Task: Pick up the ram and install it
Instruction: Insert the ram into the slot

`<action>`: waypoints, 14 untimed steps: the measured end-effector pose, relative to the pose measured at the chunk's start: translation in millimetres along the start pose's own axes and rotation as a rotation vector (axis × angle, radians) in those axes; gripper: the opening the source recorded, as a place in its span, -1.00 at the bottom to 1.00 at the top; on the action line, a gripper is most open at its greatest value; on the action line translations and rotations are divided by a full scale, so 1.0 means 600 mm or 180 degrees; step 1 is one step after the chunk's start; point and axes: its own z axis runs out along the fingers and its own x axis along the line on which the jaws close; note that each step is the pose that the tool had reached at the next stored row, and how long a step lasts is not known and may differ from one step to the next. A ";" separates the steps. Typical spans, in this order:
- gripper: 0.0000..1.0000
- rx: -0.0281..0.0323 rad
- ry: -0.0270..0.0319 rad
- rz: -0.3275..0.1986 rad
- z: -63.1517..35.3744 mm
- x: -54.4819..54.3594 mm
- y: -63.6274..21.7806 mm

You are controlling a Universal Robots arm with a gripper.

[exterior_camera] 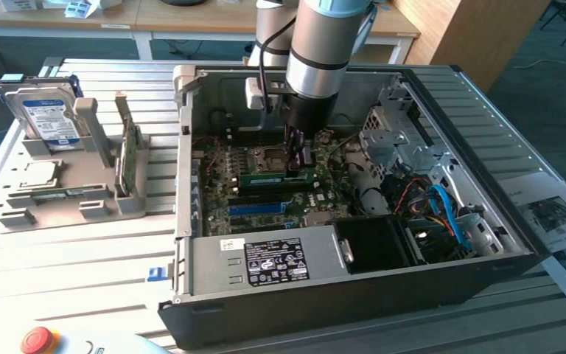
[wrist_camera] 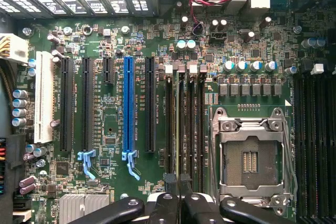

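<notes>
The slim green ram stick (exterior_camera: pixel 269 178) stands edge-up in a green motherboard (wrist_camera: pixel 111 124) slot at the exterior view's centre, one end pinched between the black gripper's (wrist_camera: pixel 177 178) nearly closed fingers (wrist_camera: pixel 169 180).

An open black computer case (exterior_camera: pixel 362 306) lies on its side on a slatted metal table (exterior_camera: pixel 77 269), its green motherboard (wrist_camera: pixel 110 124) directly beneath the gripper (exterior_camera: pixel 298 158). Just beside the gripper sits a processor socket (wrist_camera: pixel 249 156). Farther off on its other side are a bright-blue slot (wrist_camera: pixel 128 106) and a white slot (wrist_camera: pixel 44 103). A grey power supply (exterior_camera: pixel 273 262) (black label, white print) lies nearer the exterior camera than the gripper. Well to the exterior view's left of the gripper, a grey rack (exterior_camera: pixel 67 206) holds a hard drive (exterior_camera: pixel 52 118) and what may be a green card (exterior_camera: pixel 127 158).
</notes>
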 end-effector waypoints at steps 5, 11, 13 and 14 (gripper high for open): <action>-0.76 0.0000 0.0000 0.0000 0.000 0.004 -0.001; -0.76 0.0000 0.0000 0.0000 0.000 0.005 -0.002; -0.76 0.0000 0.0000 -0.0001 0.000 0.007 -0.002; -0.76 0.0000 0.0000 -0.0001 0.000 0.008 -0.002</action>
